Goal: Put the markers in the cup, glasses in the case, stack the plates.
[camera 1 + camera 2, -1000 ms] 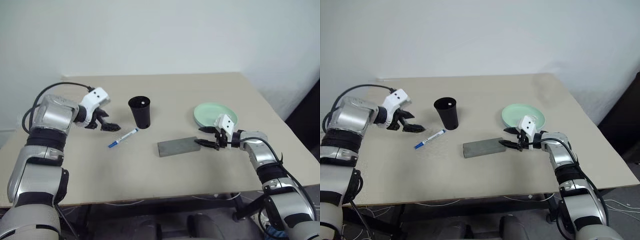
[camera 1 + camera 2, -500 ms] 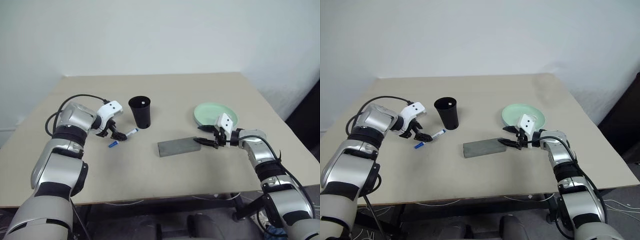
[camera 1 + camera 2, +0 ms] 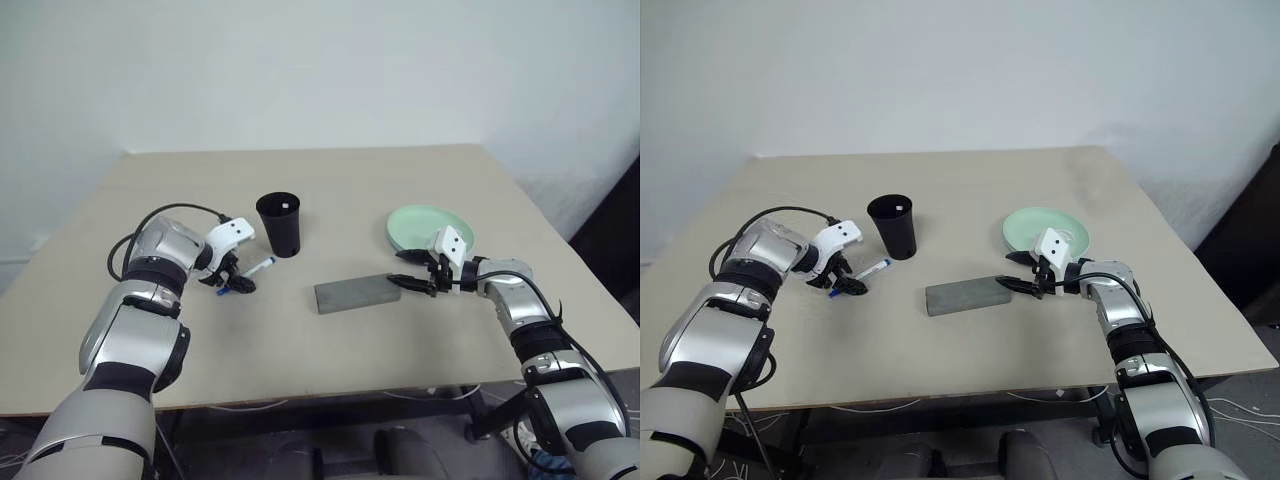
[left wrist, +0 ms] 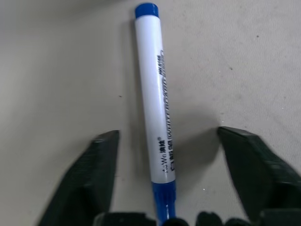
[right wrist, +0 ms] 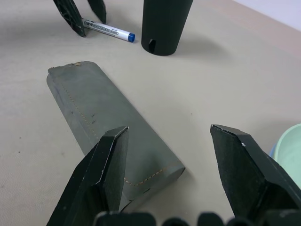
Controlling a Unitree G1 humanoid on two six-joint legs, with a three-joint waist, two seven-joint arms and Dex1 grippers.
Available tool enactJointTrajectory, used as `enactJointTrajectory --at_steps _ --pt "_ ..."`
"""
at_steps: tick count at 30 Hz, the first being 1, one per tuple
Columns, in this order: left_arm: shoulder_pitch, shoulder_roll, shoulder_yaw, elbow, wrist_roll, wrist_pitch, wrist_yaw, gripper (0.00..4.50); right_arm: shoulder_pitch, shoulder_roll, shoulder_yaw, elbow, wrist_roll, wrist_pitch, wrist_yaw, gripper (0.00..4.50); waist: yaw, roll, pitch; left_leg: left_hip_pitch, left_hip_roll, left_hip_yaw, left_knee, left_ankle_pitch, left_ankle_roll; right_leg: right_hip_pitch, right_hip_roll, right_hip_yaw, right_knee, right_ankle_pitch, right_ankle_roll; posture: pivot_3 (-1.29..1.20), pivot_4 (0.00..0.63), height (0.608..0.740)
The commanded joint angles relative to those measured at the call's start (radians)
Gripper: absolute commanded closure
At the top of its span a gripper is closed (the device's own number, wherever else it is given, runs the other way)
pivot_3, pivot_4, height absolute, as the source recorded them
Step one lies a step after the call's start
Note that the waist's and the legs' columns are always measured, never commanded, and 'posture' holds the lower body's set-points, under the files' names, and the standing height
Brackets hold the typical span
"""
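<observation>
On the bench (image 3: 330, 180) I count 1 green plate (image 3: 420, 225) showing at the right, with a blue rim peeking from under it, 1 grey case (image 3: 358, 292) mid-bench, 1 black cup (image 3: 280, 224) and 1 marker (image 4: 157, 103) beside the cup. The left gripper (image 4: 164, 155) points steeply down, fingers spread either side of the marker, not touching. The right gripper (image 5: 164, 155) sits nearly level at the case's end, fingers wide apart. The marker's print is too small to read, possibly "whiteboard".

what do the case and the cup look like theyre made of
Case: seemingly grey leather-like or felt-like covering, matte, with a stitched seam along its edge. Cup: likely black plastic, smooth with a faint sheen; a small notch shows near its base.
</observation>
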Motion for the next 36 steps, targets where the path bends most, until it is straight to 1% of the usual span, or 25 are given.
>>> enactJointTrajectory --at_steps 1,4,6,7,13,17,20,22,24,26,29,31,33,36 --pt "-0.037 0.004 0.006 0.006 0.015 -0.013 0.011 2.62 -0.021 0.0 -0.018 -0.014 0.01 -0.017 -0.006 1.5 0.0 0.0 0.0 0.0 0.0 0.0 0.0 0.0 0.0 0.0 0.0 0.0 0.0 0.0 0.0 0.0 0.0 0.732" --pt "-0.034 0.003 0.008 0.01 0.015 -0.016 0.014 3.59 -0.019 -0.001 -0.017 -0.014 0.01 -0.018 -0.006 1.5 0.0 0.0 0.0 0.001 0.0 0.0 0.0 0.0 0.0 0.0 0.0 0.0 0.0 0.0 0.0 0.0 0.0 0.732" --pt "-0.027 0.004 0.008 0.013 0.016 -0.019 0.018 4.31 -0.02 -0.001 -0.017 -0.013 0.01 -0.018 -0.007 1.5 -0.001 0.0 0.0 0.001 0.0 0.0 0.001 0.0 0.0 0.0 0.0 0.0 0.001 0.0 0.0 0.0 0.0 0.732" --pt "-0.023 0.004 0.008 0.014 0.016 -0.021 0.021 4.44 -0.021 -0.001 -0.018 -0.013 0.01 -0.019 -0.008 1.5 -0.001 0.0 0.0 0.001 0.0 0.0 0.001 0.0 0.0 0.001 0.0 0.0 0.001 0.0 0.0 0.0 0.0 0.732" --pt "-0.013 0.005 0.012 0.008 0.01 -0.026 0.017 4.44 -0.025 -0.004 -0.019 -0.01 0.01 -0.02 -0.008 1.5 0.0 0.0 0.0 0.001 0.0 0.0 0.001 0.0 0.0 0.001 0.0 0.0 0.001 0.0 0.0 0.0 0.0 0.732" --pt "-0.007 0.009 0.046 -0.054 -0.043 -0.04 -0.063 4.44 -0.026 -0.005 -0.018 -0.01 0.01 -0.02 -0.007 1.5 -0.001 0.0 0.0 0.001 0.0 0.0 0.001 0.0 0.0 0.001 0.0 0.0 0.001 0.0 0.0 0.0 0.0 0.732" --pt "0.028 0.02 0.096 -0.199 -0.126 -0.042 -0.19 4.44 -0.028 -0.006 -0.018 -0.007 0.009 -0.021 -0.005 1.5 0.0 0.0 0.0 -0.001 0.0 0.0 0.001 0.0 0.0 0.0 0.0 0.0 0.0 0.0 0.0 0.0 0.0 0.732" --pt "0.081 0.036 0.122 -0.359 -0.193 -0.033 -0.277 4.44 -0.03 -0.007 -0.018 -0.004 0.009 -0.021 -0.003 1.5 0.0 0.0 0.0 -0.002 0.0 0.0 0.001 0.0 0.0 -0.002 0.0 0.0 0.0 0.0 0.0 0.0 0.0 0.732" --pt "0.123 0.047 0.139 -0.479 -0.24 -0.008 -0.323 4.44 -0.033 -0.007 -0.017 0.0 0.008 -0.022 -0.002 1.5 -0.001 0.0 0.0 -0.003 0.0 0.0 0.001 0.0 0.0 -0.003 0.0 0.0 0.0 0.0 0.0 0.0 0.0 0.732" --pt "0.154 0.043 0.169 -0.58 -0.294 -0.001 -0.328 4.44 -0.039 -0.005 -0.016 0.005 0.008 -0.022 -0.002 1.5 -0.002 0.0 0.0 -0.003 0.0 0.0 0.001 0.0 0.001 -0.003 0.0 0.001 0.0 0.0 0.0 0.0 0.0 0.732" --pt "0.144 -0.004 0.228 -0.633 -0.349 0.011 -0.241 4.44 -0.044 -0.004 -0.016 0.011 0.008 -0.024 0.0 1.5 0.0 0.0 0.0 -0.002 0.0 0.0 0.001 0.0 0.001 -0.002 0.0 0.001 0.0 0.0 0.0 0.0 0.0 0.732" --pt "0.102 -0.062 0.3 -0.606 -0.393 0.009 -0.129 4.44 -0.043 -0.004 -0.015 0.012 0.008 -0.026 0.001 1.5 0.001 0.0 0.0 -0.001 0.0 -0.001 0.002 0.0 0.001 0.0 0.0 0.001 0.0 0.0 0.0 0.0 0.0 0.732" --pt "0.055 -0.114 0.373 -0.552 -0.421 -0.057 -0.002 4.44 -0.039 -0.004 -0.015 0.008 0.008 -0.026 0.001 1.5 0.001 0.0 0.0 0.001 0.0 -0.001 0.002 0.0 0.001 0.003 0.0 0.001 0.0 0.0 0.0 0.0 0.0 0.732" --pt "0.002 -0.155 0.427 -0.45 -0.418 -0.179 0.145 4.44 -0.033 -0.005 -0.015 0.001 0.009 -0.026 0.001 1.5 -0.001 0.0 0.0 0.003 0.0 -0.001 0.004 0.0 0.002 0.006 0.0 0.001 -0.001 0.0 0.0 0.0 0.0 0.732"
